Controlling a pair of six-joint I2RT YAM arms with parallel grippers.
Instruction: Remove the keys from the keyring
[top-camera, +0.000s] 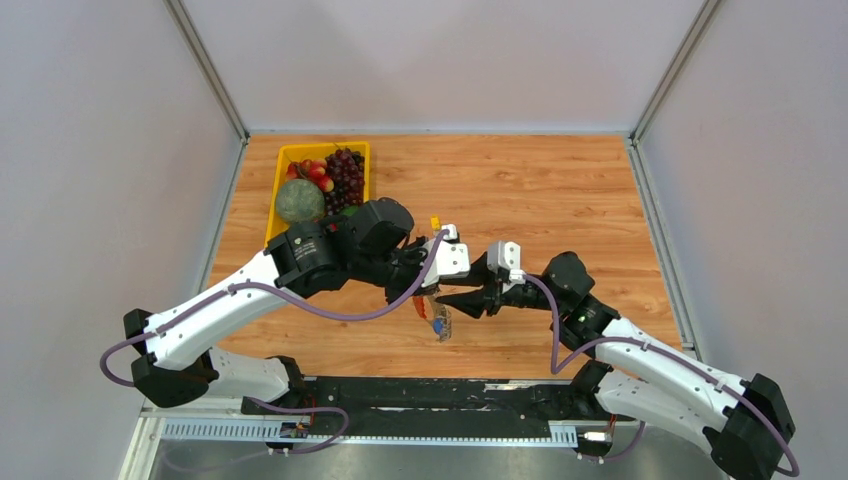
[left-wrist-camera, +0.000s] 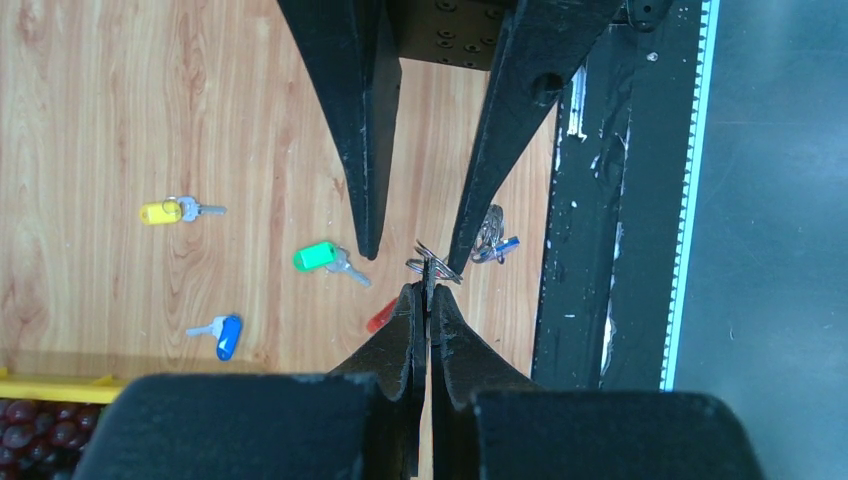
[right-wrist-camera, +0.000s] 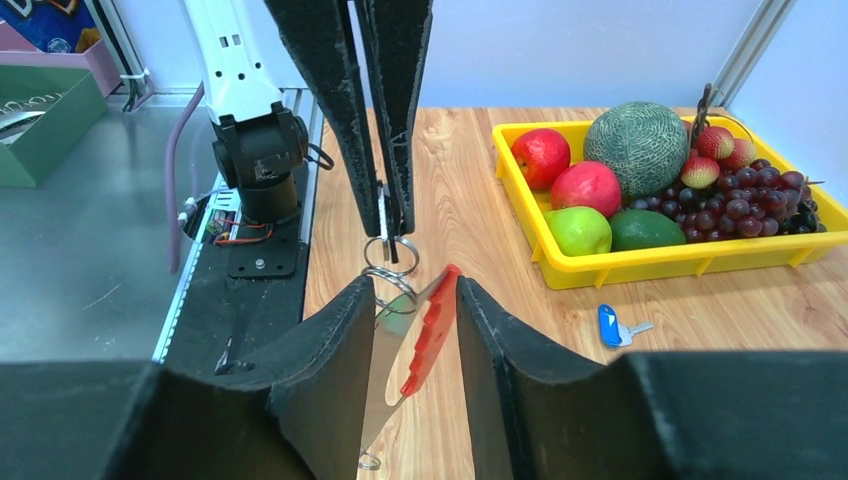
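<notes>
My left gripper is shut tight, its two tips pinching one wire loop at the top edge of the keyring. My right gripper meets it tip to tip from the other side. It stands about half open with nothing held between the fingers yet.

Below both lies the wooden counter, with a yellow fruit tray at its far left corner, well apart from the work.

The keyring is held up off the counter. Its long axis runs from the loops down beyond my right fingers, grey face and red band seen through their gap.

Three keys are already loose on the counter: a yellow key, a green key and a blue key. What looks like one last key hangs in a small bunch of loops just beside the right fingertip, on the side toward the arm bases.

I judge the task nearly done. The left gripper is nearer the loops, so it should do the working while the right only steadies. The next move depends on that last key lying off to the side of the loop I pinch, not in it.
</notes>
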